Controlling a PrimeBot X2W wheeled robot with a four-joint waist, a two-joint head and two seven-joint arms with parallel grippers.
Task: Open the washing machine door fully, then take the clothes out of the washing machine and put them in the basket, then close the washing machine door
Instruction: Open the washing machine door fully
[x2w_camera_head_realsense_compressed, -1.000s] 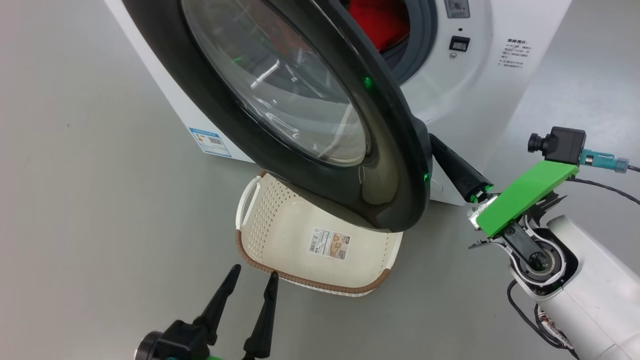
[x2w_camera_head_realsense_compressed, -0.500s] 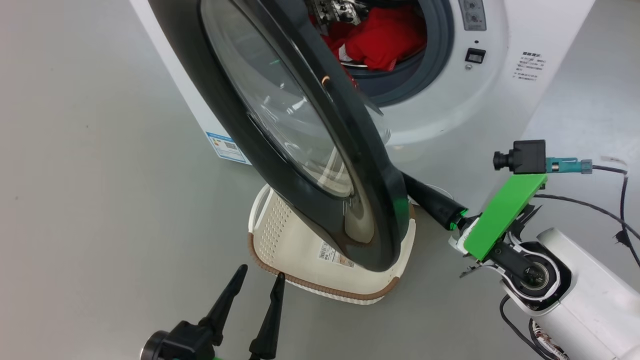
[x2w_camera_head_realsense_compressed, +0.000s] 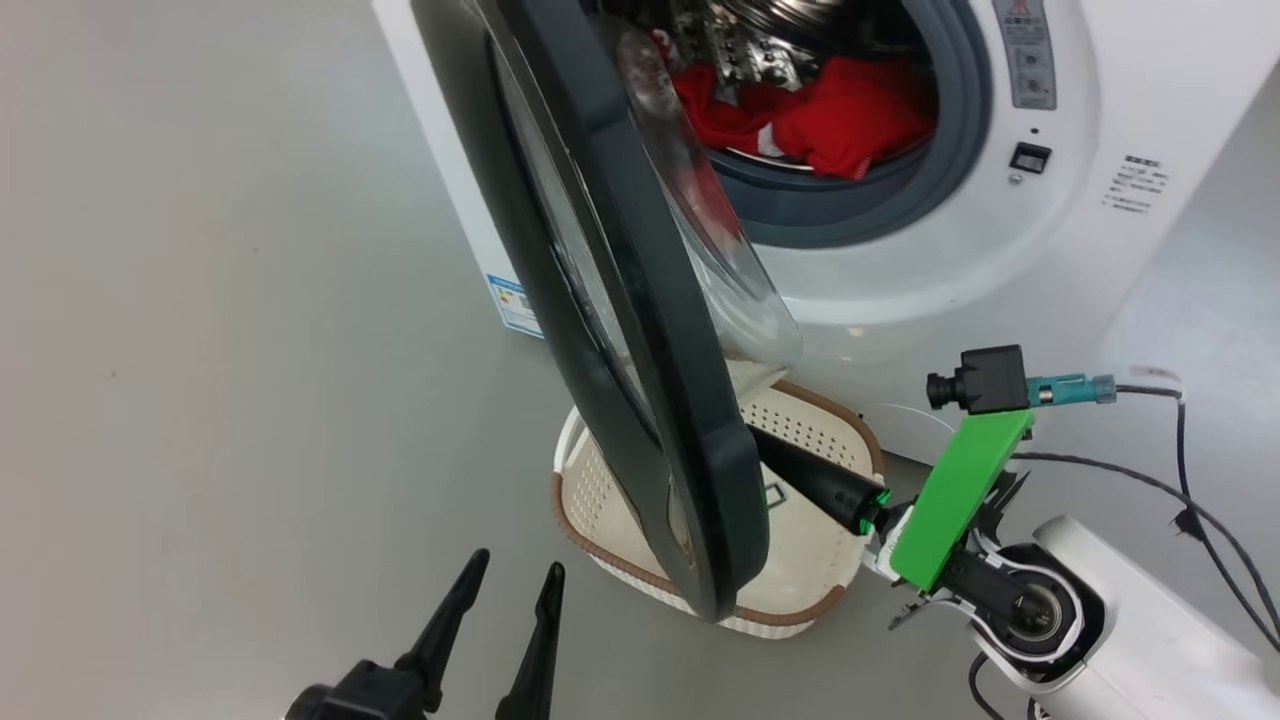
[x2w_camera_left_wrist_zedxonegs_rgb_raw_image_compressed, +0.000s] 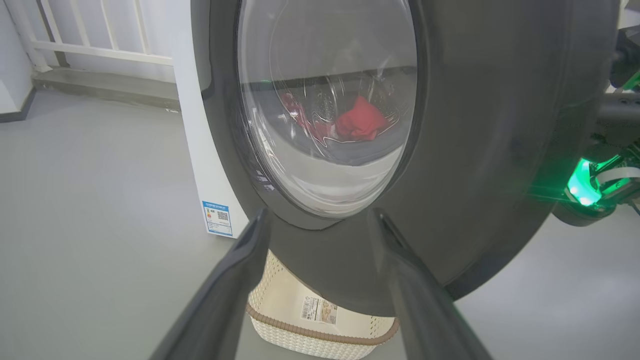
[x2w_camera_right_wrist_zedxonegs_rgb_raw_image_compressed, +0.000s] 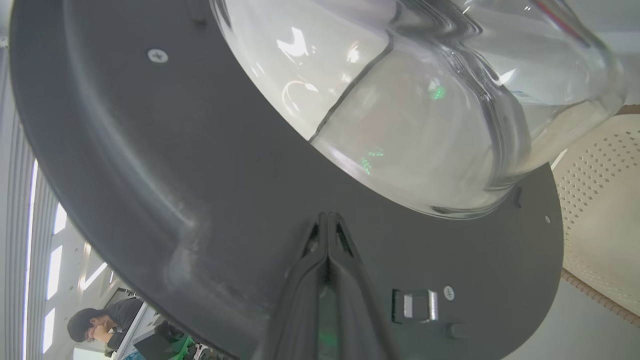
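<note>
The washing machine door (x2w_camera_head_realsense_compressed: 650, 350) stood about half open, edge-on to the head camera and running from 12 o'clock down to 6 o'clock. It hung above the basket (x2w_camera_head_realsense_compressed: 815, 425), which sat on the floor just in front of the washing machine (x2w_camera_head_realsense_compressed: 1000, 270). The clothes (x2w_camera_head_realsense_compressed: 850, 115) lay inside the drum at 1 o'clock.

The right gripper (x2w_camera_right_wrist_zedxonegs_rgb_raw_image_compressed: 327, 220), its fingers pressed together into one point, reached in from 4 o'clock. Its tip looked to be against the door's dark inner face, just below the glass bowl and near the latch (x2w_camera_right_wrist_zedxonegs_rgb_raw_image_compressed: 417, 305). The left gripper (x2w_camera_head_realsense_compressed: 517, 565) hung at 7 o'clock with its fingers spread wide and nothing between them, on the door's outer side.

The step in hand appeared to be opening the door fully. To do it well, the closed tip should push on the plastic rim and not the glass. It should follow the hinge's arc toward 9 o'clock so it does not slide off. The left gripper probably needed to move out of the door's path, and the right forearm had to stay above the basket.
</note>
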